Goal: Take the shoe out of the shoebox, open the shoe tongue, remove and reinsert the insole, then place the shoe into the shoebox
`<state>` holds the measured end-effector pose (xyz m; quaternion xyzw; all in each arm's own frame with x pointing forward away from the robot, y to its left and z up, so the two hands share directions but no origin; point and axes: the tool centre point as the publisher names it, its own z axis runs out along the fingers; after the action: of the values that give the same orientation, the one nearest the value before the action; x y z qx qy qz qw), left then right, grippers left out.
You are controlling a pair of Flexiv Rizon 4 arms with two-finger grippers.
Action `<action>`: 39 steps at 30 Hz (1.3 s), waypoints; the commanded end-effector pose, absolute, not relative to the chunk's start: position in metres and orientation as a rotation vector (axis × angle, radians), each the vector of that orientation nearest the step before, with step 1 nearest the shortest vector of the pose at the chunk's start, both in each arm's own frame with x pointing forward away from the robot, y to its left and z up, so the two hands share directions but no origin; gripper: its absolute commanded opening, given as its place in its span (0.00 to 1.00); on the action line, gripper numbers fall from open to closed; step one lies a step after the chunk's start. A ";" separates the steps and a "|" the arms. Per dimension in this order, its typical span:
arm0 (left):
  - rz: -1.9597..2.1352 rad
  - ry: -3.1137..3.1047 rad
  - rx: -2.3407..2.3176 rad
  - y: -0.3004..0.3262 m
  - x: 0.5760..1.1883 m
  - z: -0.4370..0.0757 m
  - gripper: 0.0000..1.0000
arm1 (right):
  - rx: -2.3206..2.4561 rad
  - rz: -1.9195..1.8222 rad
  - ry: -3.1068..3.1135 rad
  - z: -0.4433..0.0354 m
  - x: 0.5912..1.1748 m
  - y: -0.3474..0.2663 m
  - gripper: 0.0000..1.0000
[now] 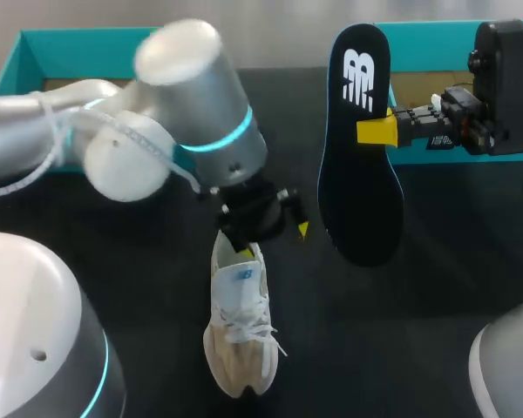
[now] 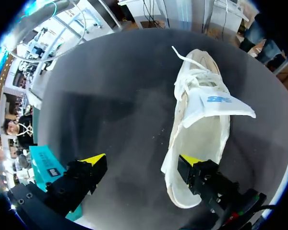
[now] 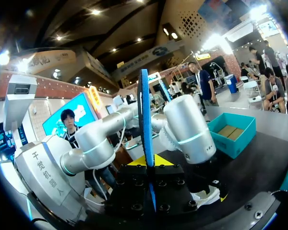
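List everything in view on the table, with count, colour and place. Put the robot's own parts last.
shoe: one, white and cream, lying on the middle of the table with its tongue pulled out, heel end under the left gripper.
insole: one, dark with a white logo, held up off the table to the right of the shoe.
shoebox halves: two, teal with brown insides, at the table's far edge, one at far left and one at far right.
table: one, black, under everything.
left gripper: one, yellow tips, open, at the shoe's heel with one finger by the heel opening.
right gripper: one, yellow tips, shut on the insole.
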<state>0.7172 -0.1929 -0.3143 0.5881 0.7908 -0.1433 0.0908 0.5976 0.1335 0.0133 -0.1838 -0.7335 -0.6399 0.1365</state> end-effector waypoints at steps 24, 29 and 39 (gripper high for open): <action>-1.159 1.372 1.012 -0.143 0.741 -0.128 1.00 | -0.527 -1.842 -2.126 0.015 0.603 0.137 0.00; -1.197 1.293 0.965 -0.146 0.746 -0.114 1.00 | -0.530 -1.823 -2.113 0.014 0.608 0.137 0.00; -1.238 1.169 0.876 -0.140 0.754 -0.091 1.00 | -0.629 -1.678 -1.925 -0.001 0.686 0.124 0.00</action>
<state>0.7580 -0.1442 -0.0883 0.4703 0.6044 -0.4462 0.4631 0.6320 0.1141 0.0032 -0.2580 -0.6971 -0.6352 0.2098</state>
